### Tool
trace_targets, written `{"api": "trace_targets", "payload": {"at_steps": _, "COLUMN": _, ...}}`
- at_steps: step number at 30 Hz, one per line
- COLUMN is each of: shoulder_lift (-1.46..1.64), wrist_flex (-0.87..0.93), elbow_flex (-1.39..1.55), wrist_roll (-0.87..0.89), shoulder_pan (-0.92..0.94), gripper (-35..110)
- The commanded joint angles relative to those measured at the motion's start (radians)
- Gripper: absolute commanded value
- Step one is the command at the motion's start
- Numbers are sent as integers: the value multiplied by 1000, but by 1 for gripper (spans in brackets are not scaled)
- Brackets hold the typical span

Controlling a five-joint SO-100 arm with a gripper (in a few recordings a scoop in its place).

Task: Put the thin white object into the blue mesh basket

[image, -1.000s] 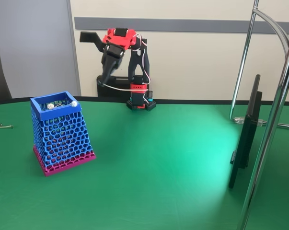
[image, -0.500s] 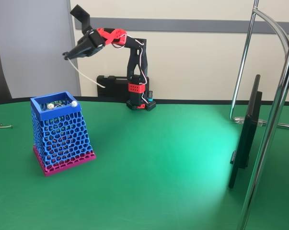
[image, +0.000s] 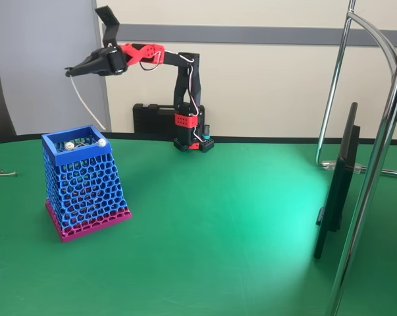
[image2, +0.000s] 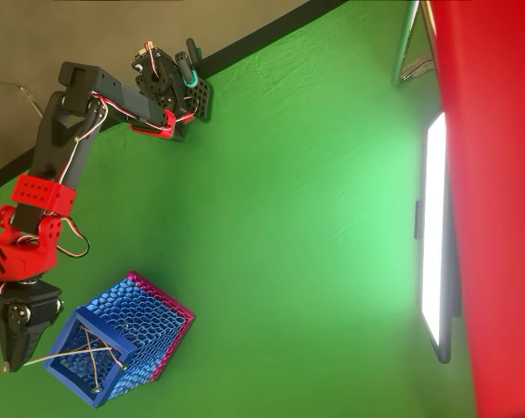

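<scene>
Claw (image: 72,69) pinched shut on one end of the thin flexible white cord (image: 86,104), held high so it dangles toward the tall blue honeycomb-mesh basket (image: 83,181) on the green table (image: 238,224)

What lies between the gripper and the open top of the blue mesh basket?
In the fixed view, only the thin white cord hangs from the gripper toward the blue honeycomb-mesh basket; its lower end stops above the rim, with bare air between.

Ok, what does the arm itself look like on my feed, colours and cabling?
The arm mixes black links with red 3D-printed joint housings on a black base. Thin white and red wires loop along it. The gripper is black, with two narrow tapered fingers.
</scene>
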Motion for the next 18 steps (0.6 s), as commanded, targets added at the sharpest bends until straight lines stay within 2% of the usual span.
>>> {"api": "trace_targets", "payload": {"at_steps": 1, "shoulder_lift": -5, "wrist_flex": -6, "elbow_flex": -77, "wrist_roll": -44, "shoulder_pan": 26, "gripper": 0}}
{"api": "trace_targets", "payload": {"at_steps": 10, "shoulder_lift": -140, "wrist_flex": -41, "elbow_flex": -164, "wrist_roll": -117, "shoulder_pan": 72, "gripper": 0}}
{"api": "trace_targets", "payload": {"at_steps": 16, "shoulder_lift": -250, "wrist_flex": -38, "elbow_flex": -227, "wrist_roll": -81, "shoulder_pan": 37, "gripper": 0}}
{"api": "trace_targets", "payload": {"at_steps": 18, "shoulder_lift": -281, "wrist_flex": 17, "elbow_flex": -267, "wrist_roll": -49, "shoulder_pan": 20, "gripper": 0}}
